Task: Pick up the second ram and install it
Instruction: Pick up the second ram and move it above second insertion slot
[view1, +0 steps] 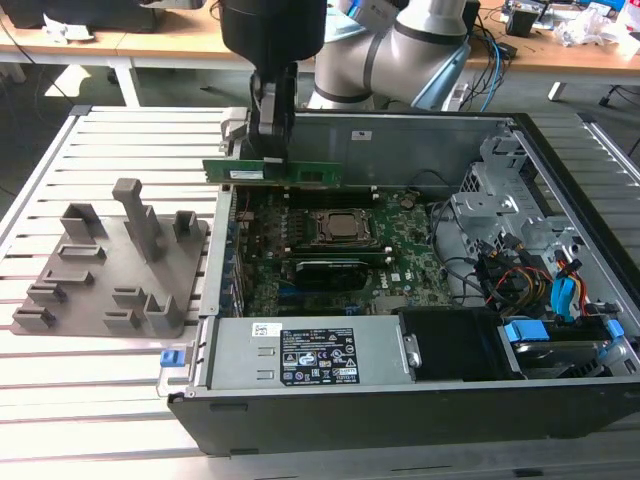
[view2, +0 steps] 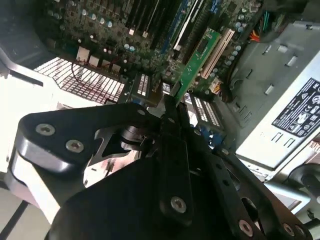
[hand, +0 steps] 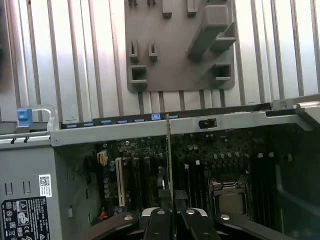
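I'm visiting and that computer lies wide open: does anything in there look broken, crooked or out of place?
Nothing looks broken or spilled. The one loose part is the second ram, a green stick clamped in the gripper, level above the motherboard and not yet in a slot.

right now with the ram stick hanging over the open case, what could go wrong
1. The jaws pinch the ram stick by its upper edge alone, so it may tilt or slip when pressed down.
2. It hangs over the motherboard, not yet in a slot; a slight misalignment could land its contacts on nearby parts.
3. In the exterior view it sits close to the case wall, so a sideways move might clip the metal.
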